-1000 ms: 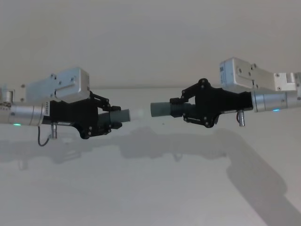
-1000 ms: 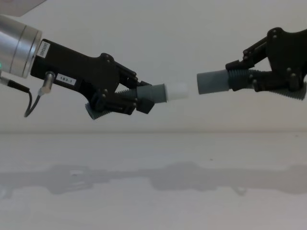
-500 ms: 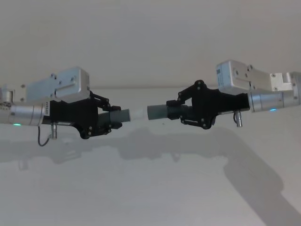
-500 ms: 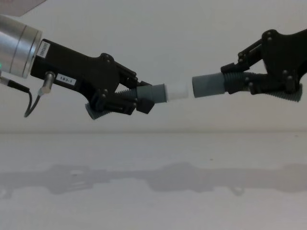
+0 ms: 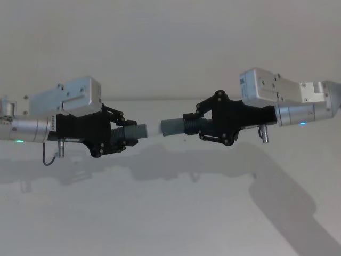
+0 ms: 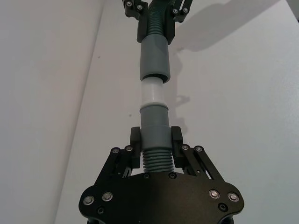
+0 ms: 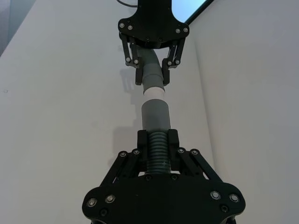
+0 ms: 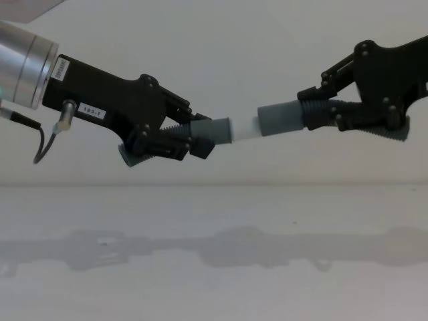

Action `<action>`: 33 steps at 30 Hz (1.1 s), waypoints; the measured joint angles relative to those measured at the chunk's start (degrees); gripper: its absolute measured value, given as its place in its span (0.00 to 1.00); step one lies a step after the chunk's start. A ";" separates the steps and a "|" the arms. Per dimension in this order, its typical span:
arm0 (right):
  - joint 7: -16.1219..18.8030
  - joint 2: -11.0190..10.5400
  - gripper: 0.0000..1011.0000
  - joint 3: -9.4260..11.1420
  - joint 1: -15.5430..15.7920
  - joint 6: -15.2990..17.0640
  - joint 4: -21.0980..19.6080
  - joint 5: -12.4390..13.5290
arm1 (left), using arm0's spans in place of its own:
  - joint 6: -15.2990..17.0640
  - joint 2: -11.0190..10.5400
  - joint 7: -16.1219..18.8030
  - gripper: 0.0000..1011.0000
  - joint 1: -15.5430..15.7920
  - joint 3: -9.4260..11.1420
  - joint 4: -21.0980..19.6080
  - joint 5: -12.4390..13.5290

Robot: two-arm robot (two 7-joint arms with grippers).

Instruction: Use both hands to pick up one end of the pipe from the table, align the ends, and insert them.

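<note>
Pipe pieces are meeting in mid-air, well above the white worktop (image 8: pixel 214 281). On the left, the left hand (image 8: pixel 190 139) is gripping the grey piece with the white tip (image 8: pixel 244 128) by its smooth collar. On the right, the right hand (image 8: pixel 328 115) is clamping the socket piece (image 8: pixel 281 119) by its ribbed section, its hollow mouth sitting at the tip, insertion apparently just beginning. Both pieces are looking light and flexible, smooth at the ends; the ribs are probably giving the surest hold.
</note>
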State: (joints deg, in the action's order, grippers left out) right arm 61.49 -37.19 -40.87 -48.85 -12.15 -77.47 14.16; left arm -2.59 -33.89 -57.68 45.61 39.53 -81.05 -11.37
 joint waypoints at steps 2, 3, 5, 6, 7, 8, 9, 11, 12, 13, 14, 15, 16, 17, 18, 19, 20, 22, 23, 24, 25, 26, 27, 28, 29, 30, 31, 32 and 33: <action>0.10 0.19 0.23 -0.20 -0.22 -0.26 0.36 0.03 | 0.00 0.00 0.00 0.34 0.00 0.00 0.00 0.01; 0.14 0.25 0.23 -0.27 -0.30 -0.30 0.47 0.03 | 0.00 -0.01 0.00 0.34 0.00 0.00 0.00 0.01; 0.36 0.44 0.23 -0.52 -0.56 -0.40 0.83 0.05 | 0.01 0.00 0.00 0.34 0.00 0.00 0.01 0.01; 0.42 0.51 0.23 -0.60 -0.64 -0.44 0.93 0.06 | 0.01 -0.02 0.00 0.34 0.00 0.00 0.01 0.02; 0.59 0.61 0.23 -0.72 -0.80 -0.48 1.13 0.12 | 0.01 -0.02 0.00 0.34 0.00 0.00 0.01 0.02; 0.70 0.70 0.23 -0.82 -0.91 -0.48 1.28 0.16 | 0.01 -0.04 0.00 0.34 0.00 0.00 0.01 0.02; 0.81 0.76 0.23 -0.89 -0.99 -0.48 1.39 0.19 | 0.01 -0.06 0.00 0.34 0.00 0.00 0.01 0.02; 1.00 0.86 0.23 -1.05 -1.15 -0.48 1.58 0.27 | 0.01 -0.07 0.00 0.34 0.00 0.00 0.01 0.03; 1.22 0.97 0.23 -1.21 -1.32 -0.48 1.82 0.36 | 0.01 -0.07 0.00 0.34 0.00 0.00 0.01 0.02; 1.29 1.02 0.23 -1.29 -1.40 -0.48 1.91 0.41 | 0.01 -0.07 0.00 0.34 0.00 0.01 0.01 0.03; 1.37 1.06 0.23 -1.35 -1.46 -0.48 2.00 0.45 | 0.01 -0.07 0.00 0.34 0.00 0.01 0.01 0.03; 1.53 1.13 0.23 -1.47 -1.57 -0.46 2.17 0.52 | 0.01 -0.07 0.00 0.34 -0.01 0.00 0.01 0.03; 1.66 1.21 0.23 -1.54 -1.67 -0.44 2.32 0.57 | 0.01 -0.07 0.00 0.34 0.00 0.01 0.01 0.03; 1.71 1.24 0.23 -1.59 -1.72 -0.43 2.38 0.60 | 0.01 -0.07 0.00 0.34 0.00 0.01 0.01 0.03; 1.75 1.27 0.23 -1.64 -1.77 -0.42 2.44 0.62 | 0.01 -0.07 0.00 0.34 0.00 0.01 0.01 0.03; 1.79 1.30 0.23 -1.69 -1.82 -0.41 2.52 0.64 | 0.01 -0.06 0.00 0.34 0.00 0.01 0.01 0.03; 1.84 1.34 0.23 -1.72 -1.86 -0.40 2.57 0.66 | 0.01 -0.06 0.00 0.34 0.00 0.01 0.01 0.03; 2.03 1.42 0.23 -1.82 -1.96 -0.38 2.73 0.71 | 0.01 -0.06 0.00 0.34 0.00 0.00 0.01 0.03; 2.11 1.45 0.23 -1.89 -2.03 -0.37 2.81 0.75 | 0.00 -0.05 0.00 0.34 0.00 0.01 0.01 0.03; 2.14 1.48 0.23 -1.92 -2.05 -0.37 2.85 0.77 | 0.00 -0.05 0.00 0.34 0.00 0.01 0.01 0.03; 2.16 1.50 0.23 -1.94 -2.07 -0.36 2.88 0.79 | 0.00 -0.04 0.00 0.34 0.00 0.01 0.01 0.03; 2.21 1.54 0.23 -1.98 -2.13 -0.36 2.96 0.82 | 0.00 -0.04 0.00 0.34 0.00 0.01 0.01 0.03; 2.23 1.55 0.23 -2.00 -2.15 -0.35 2.99 0.83 | -0.01 -0.03 0.00 0.34 0.00 0.01 0.01 0.03; 2.24 1.57 0.23 -2.03 -2.16 -0.35 3.01 0.84 | -0.01 -0.03 0.00 0.34 0.00 0.01 0.01 0.03; 2.26 1.58 0.23 -2.05 -2.18 -0.35 3.03 0.85 | -0.01 -0.02 0.00 0.34 0.00 0.01 0.01 0.02; 2.31 1.61 0.23 -2.10 -2.20 -0.34 3.07 0.87 | -0.01 -0.02 0.00 0.34 0.00 0.01 0.01 0.02; 2.34 1.62 0.23 -2.11 -2.21 -0.34 3.09 0.88 | -0.01 -0.02 0.00 0.34 0.00 0.01 0.01 0.02; 2.38 1.62 0.23 -2.13 -2.23 -0.34 3.11 0.88 | -0.01 -0.01 0.00 0.34 0.00 0.01 0.00 0.01; 2.44 1.65 0.23 -2.16 -2.26 -0.33 3.15 0.89 | -0.01 0.00 0.00 0.34 0.00 0.01 0.00 0.01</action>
State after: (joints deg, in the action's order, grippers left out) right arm 63.93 -35.55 -43.03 -51.10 -12.48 -74.32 15.06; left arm -2.59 -33.90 -57.68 45.61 39.54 -81.05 -11.36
